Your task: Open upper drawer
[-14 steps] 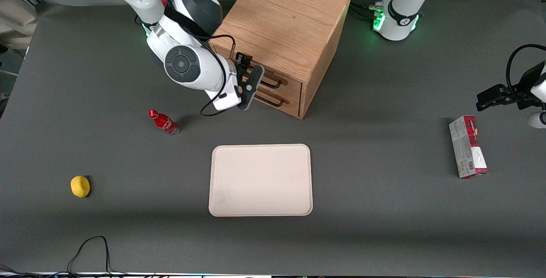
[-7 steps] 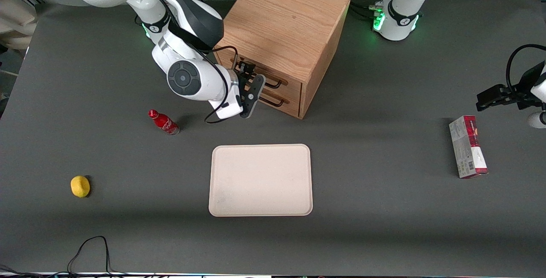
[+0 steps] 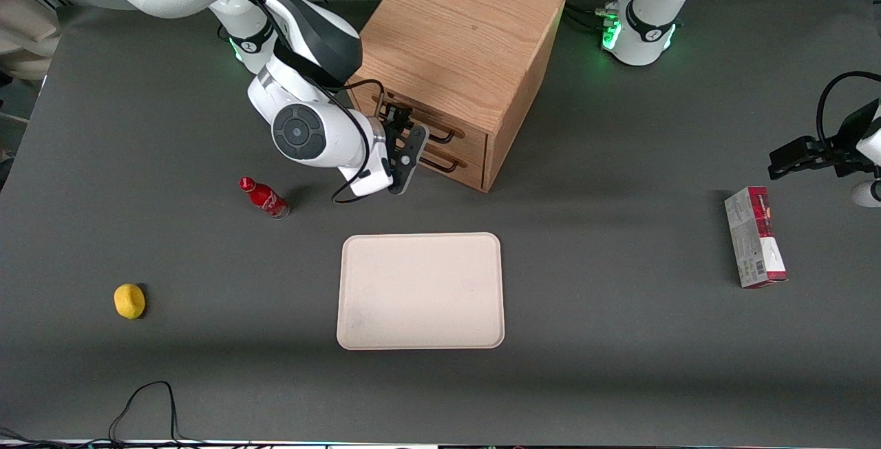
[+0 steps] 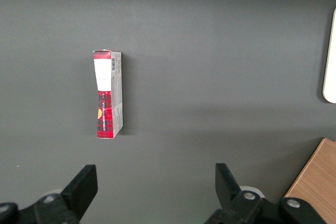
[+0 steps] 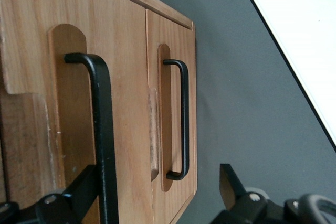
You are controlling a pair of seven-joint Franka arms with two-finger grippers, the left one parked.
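The light oak cabinet (image 3: 461,36) stands on the grey table. Its upper drawer (image 3: 460,131) looks shut, with its black bar handle (image 3: 435,129) across the front; the bottom drawer (image 3: 462,161) sits below it. My right gripper (image 3: 407,146) is open, right in front of the drawer fronts. In the right wrist view the upper drawer's handle (image 5: 103,129) runs between the open gripper's (image 5: 156,182) fingers, close against one finger (image 5: 84,190). The bottom drawer's handle (image 5: 184,119) lies farther out. The other finger (image 5: 229,182) hangs over bare table.
A beige tray (image 3: 420,290) lies nearer the front camera than the cabinet and also shows in the right wrist view (image 5: 299,40). A red bottle (image 3: 263,197) and a yellow lemon (image 3: 129,300) lie toward the working arm's end. A red-white box (image 3: 754,237) lies toward the parked arm's end.
The arm's wrist has swung lower and slightly toward the front camera, bringing the open gripper down in front of the drawer fronts. The drawers have not moved.
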